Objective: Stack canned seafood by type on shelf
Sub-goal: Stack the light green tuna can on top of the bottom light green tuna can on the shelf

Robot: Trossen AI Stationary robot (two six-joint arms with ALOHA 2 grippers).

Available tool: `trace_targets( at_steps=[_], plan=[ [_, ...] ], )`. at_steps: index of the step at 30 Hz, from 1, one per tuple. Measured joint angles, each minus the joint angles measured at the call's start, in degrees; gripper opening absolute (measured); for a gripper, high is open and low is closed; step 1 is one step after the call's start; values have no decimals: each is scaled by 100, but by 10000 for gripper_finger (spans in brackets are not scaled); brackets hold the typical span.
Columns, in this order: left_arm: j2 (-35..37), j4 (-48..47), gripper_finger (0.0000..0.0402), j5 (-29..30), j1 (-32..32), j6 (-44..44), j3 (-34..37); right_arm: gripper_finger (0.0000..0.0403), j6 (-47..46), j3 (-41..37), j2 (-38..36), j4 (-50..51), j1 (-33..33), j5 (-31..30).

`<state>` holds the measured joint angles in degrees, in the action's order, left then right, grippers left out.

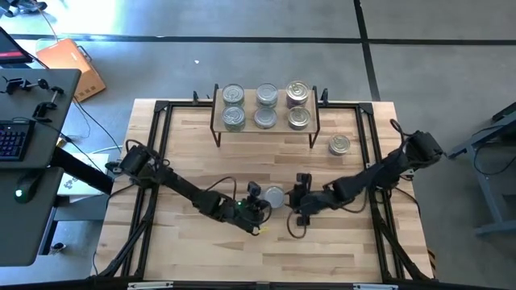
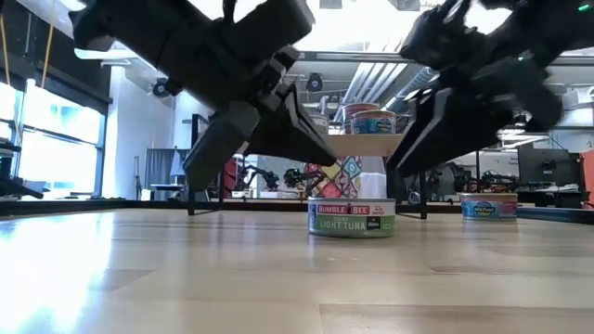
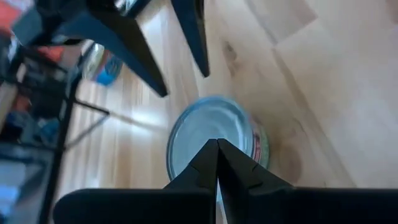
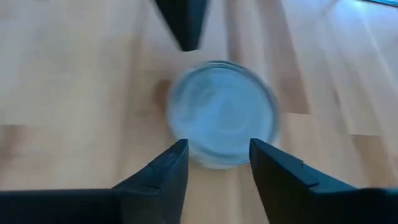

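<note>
wood slat tabletop [image 1: 201, 234], concrete floor [image 1: 242, 48]

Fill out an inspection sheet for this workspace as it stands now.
Surface: wooden slat table, bare in most places.
Job's things: six tins on the shelf; light tuna tin on the table between both grippers; another tin right of the shelf.
Clutter: nothing seen on the table.
Grippers: left gripper shut, beside the tuna tin; right gripper open, fingers apart just short of it, not gripping.
Cables: black leads along both arms.
Surroundings: desk with keyboard, orange box on the floor.
</note>
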<state>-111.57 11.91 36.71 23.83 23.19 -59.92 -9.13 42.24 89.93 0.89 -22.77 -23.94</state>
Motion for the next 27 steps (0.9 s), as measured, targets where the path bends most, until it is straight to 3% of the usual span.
trace_targets(
  at_steps=[6,9,15,22,27],
  plan=[
    [0,-641,0,-17,29,-964,0,240,392,299,-28,803,790,1295],
    [0,-1101,0,-305,28,-1578,2,279,699,248,50,875,1049,1783],
    [-77,-1395,0,-1094,-165,-2254,7,311,814,-20,480,42,1326,1868],
    [-406,-719,0,-1132,-489,-2014,11,312,1112,-12,1187,-1396,1348,1964],
    [-441,-428,0,-1164,-530,-1723,26,313,1186,146,1468,-1610,1399,1999]
  ],
)
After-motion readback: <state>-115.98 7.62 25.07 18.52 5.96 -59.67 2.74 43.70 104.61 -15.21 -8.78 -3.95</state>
